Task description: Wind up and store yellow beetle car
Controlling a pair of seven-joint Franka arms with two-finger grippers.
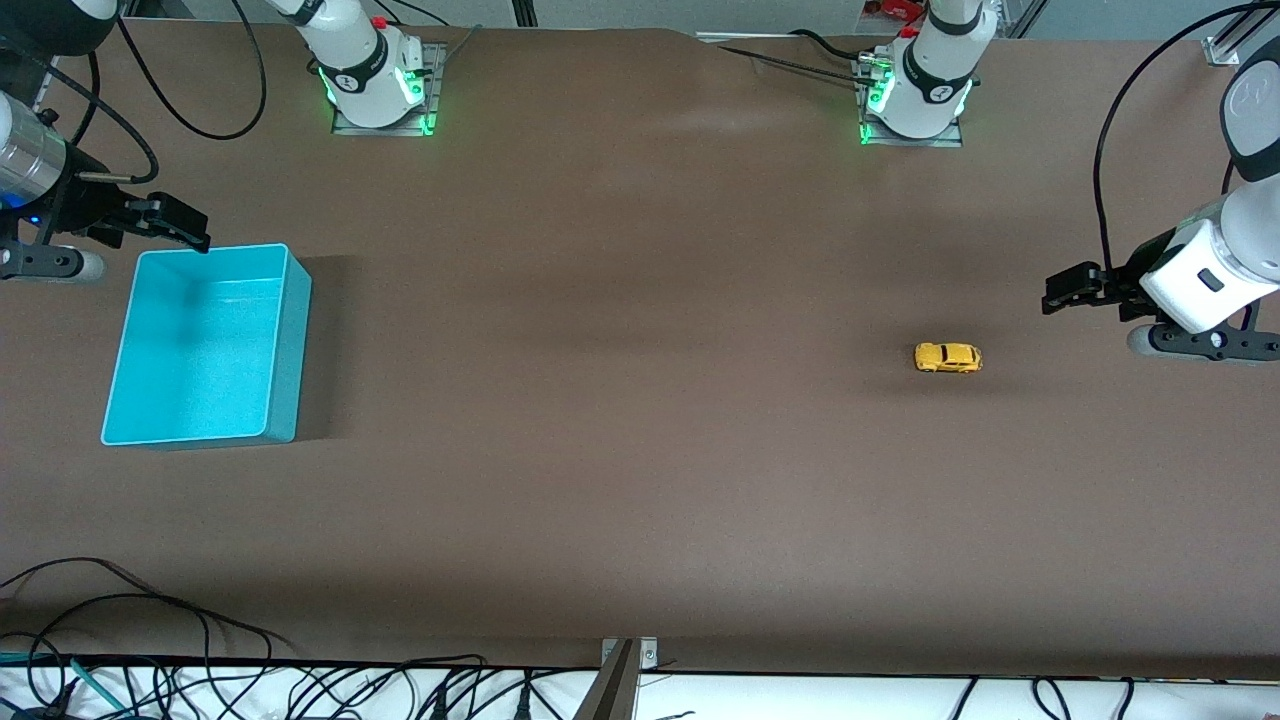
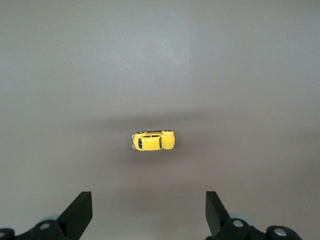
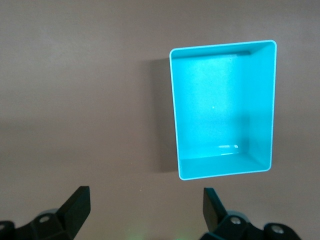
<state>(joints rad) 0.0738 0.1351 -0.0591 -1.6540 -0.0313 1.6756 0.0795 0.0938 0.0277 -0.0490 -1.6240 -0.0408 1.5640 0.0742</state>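
Beetle car [image 1: 947,357] on bare mid-table [image 1: 620,400]

Front view: high above the table [image 1: 640,480], facing both arm bases along the top edge, taking in the whole surface. Left wrist view: looking straight down from well above, onto the car [image 2: 153,140], also seen in the front view [image 1: 947,357] toward the left arm's end. Right wrist view: likewise straight down onto the bin [image 3: 222,107], shared with the front view [image 1: 205,345] at the right arm's end.

Lab: 2 bolted arm bases [image 1: 378,75], loose cables [image 1: 180,670].
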